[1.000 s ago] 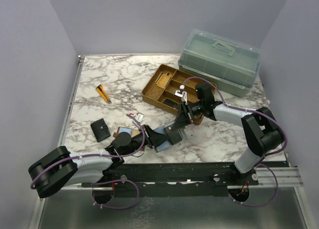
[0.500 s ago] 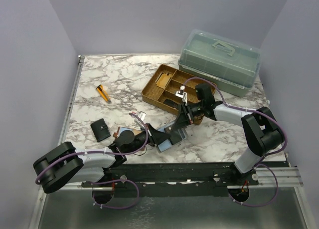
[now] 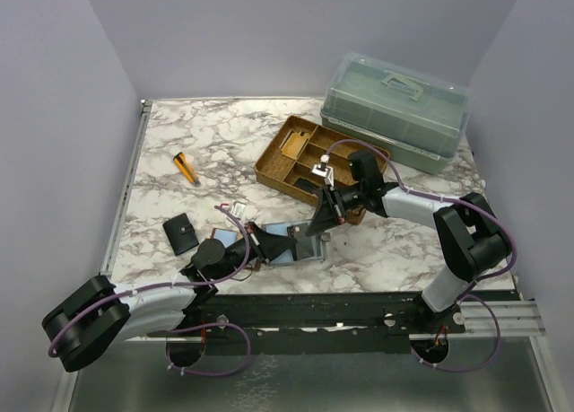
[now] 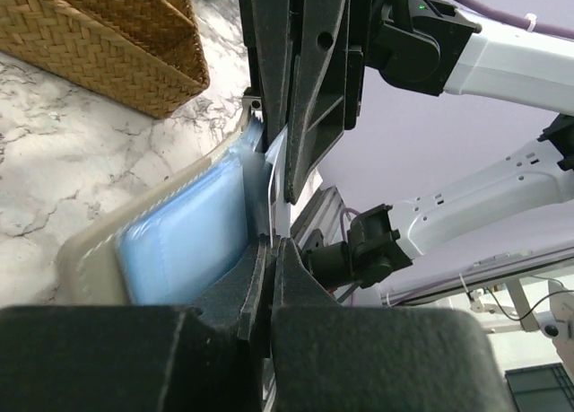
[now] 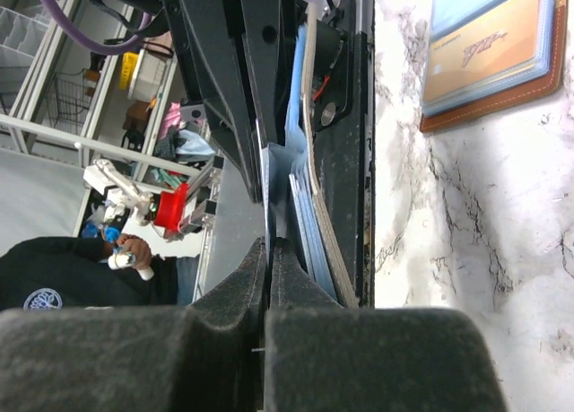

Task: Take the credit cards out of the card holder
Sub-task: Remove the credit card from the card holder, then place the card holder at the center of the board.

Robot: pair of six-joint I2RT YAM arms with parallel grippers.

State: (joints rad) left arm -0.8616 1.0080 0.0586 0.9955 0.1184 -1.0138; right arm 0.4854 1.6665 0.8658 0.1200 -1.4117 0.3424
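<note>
The left gripper [image 4: 272,241] and the right gripper [image 5: 269,241] are each clamped on a blue-grey folder [image 3: 289,243]. The card holder [image 5: 489,57] lies open on the table, seemingly not emptied yet.

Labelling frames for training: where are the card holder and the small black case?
card holder [image 5: 489,48], right wrist view, its tan-orange inner panel
small black case [image 3: 182,233], top external view, its middle
</note>
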